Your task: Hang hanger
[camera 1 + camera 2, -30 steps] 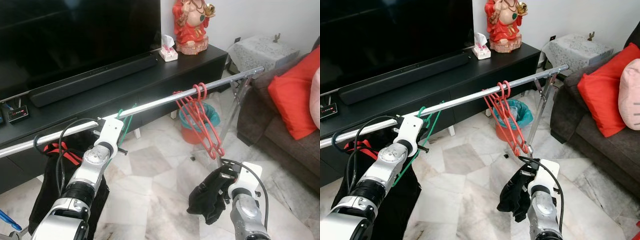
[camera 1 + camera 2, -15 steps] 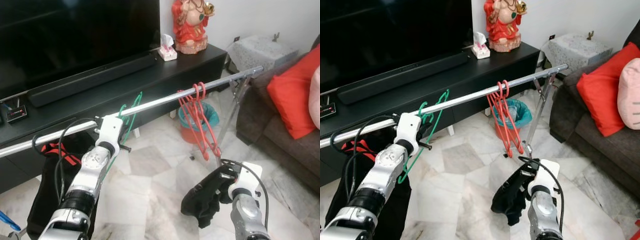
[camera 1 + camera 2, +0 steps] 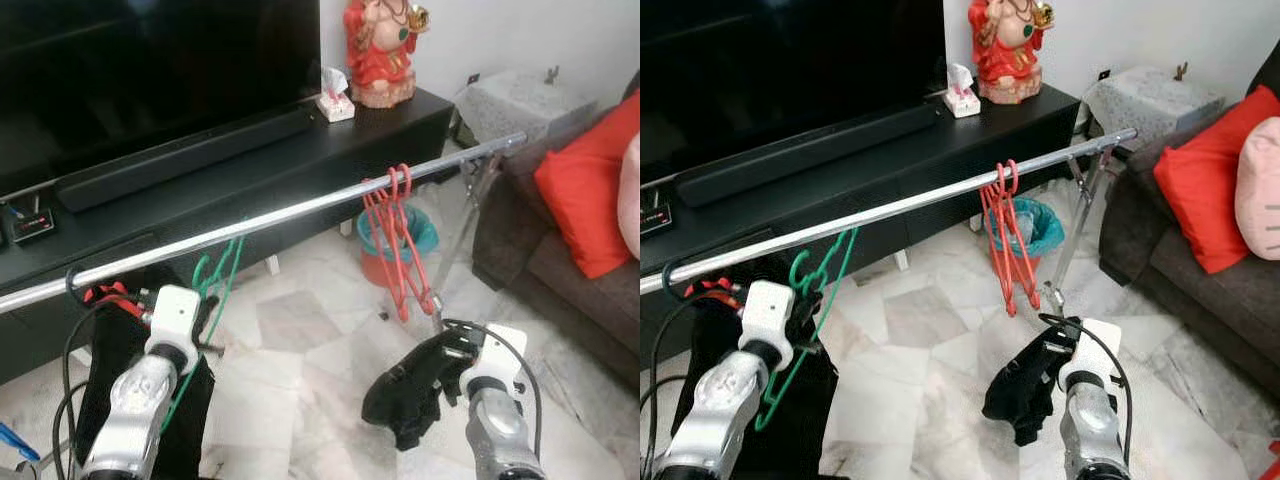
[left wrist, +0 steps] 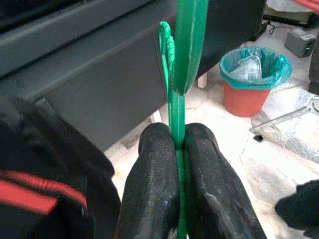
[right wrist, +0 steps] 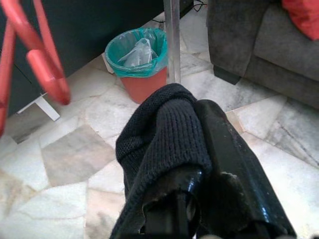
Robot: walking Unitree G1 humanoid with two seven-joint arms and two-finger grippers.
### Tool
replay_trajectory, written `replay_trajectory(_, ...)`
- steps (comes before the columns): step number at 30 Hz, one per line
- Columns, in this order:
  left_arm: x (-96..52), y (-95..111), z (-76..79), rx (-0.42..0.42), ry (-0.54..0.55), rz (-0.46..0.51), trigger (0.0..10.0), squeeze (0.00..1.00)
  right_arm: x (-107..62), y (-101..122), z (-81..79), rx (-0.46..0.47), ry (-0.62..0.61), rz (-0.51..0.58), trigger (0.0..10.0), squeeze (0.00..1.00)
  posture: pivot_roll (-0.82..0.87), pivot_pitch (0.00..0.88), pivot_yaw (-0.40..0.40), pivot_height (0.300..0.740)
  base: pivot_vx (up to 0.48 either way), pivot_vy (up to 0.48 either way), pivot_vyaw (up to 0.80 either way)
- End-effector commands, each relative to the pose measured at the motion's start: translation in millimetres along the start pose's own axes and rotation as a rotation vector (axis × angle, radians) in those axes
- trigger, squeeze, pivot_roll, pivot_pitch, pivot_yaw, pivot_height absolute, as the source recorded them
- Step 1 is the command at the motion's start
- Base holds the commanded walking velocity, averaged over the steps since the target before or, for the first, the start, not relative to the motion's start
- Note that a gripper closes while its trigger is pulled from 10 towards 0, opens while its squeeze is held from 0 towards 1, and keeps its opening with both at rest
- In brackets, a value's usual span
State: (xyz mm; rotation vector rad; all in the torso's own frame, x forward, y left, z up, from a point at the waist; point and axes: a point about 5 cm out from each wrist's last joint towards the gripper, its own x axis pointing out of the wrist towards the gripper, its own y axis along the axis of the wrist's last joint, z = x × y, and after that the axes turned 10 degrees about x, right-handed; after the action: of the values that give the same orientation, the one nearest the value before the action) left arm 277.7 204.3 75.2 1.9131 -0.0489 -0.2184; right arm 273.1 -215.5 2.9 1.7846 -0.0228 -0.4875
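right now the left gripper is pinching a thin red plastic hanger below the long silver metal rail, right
Not quite: the hanger is green, not red. In the left wrist view the left gripper is shut on a thin green plastic hanger, and the left eye view shows it below the long silver metal rail. The red plastic hangers already hang on that rail.

No text, label, brand, number or sign can be read in any of these views. The small dark box (image 3: 28,226) at the left edge of the frame, on the black TV counter (image 3: 300,160), has a display, but what it shows is too small to make out. The tissue box (image 3: 337,106) near the upper middle carries a pattern with no legible letters.
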Motion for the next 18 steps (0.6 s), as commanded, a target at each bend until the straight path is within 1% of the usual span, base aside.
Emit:
replay_trajectory(1, -1.9, 5.8, -1.0, -0.028, 0.015, 0.029, 10.0, 0.0, 5.7, 15.0, -6.3, 0.001, 0.028, 0.052, 10.0, 0.0, 0.05, 0.0, 0.004, 0.74, 0.0, 0.0, 0.0)
replay_trajectory(5, 0.7, 2.1, 2.9, -0.051, 0.019, 0.013, 10.0, 0.0, 7.5, 20.1, -10.4, -0.008, 0.046, 0.069, 10.0, 0.0, 0.05, 0.0, 0.001, 0.74, 0.0, 0.0, 0.0)
replay_trajectory(9, 2.6, 9.0, 4.0, -0.062, 0.025, 0.03, 10.0, 0.0, 7.0, 22.3, -10.6, -0.028, 0.061, 0.08, 10.0, 0.0, 0.04, 0.0, -0.003, 0.74, 0.0, 0.0, 0.0)
replay_trajectory(13, 2.6, 9.9, 4.4, -0.064, 0.022, 0.035, 10.0, 0.0, 7.1, 23.5, -9.2, -0.029, 0.061, 0.084, 10.0, 0.0, 0.04, 0.0, -0.002, 0.74, 0.0, 0.0, 0.0)
replay_trajectory(18, 0.9, 8.2, 5.5, -0.072, 0.022, 0.031, 10.0, 0.0, 11.0, 34.5, -6.8, -0.03, 0.061, 0.11, 10.0, 0.0, 0.05, 0.0, -0.005, 0.74, -0.26, 0.0, 0.0)
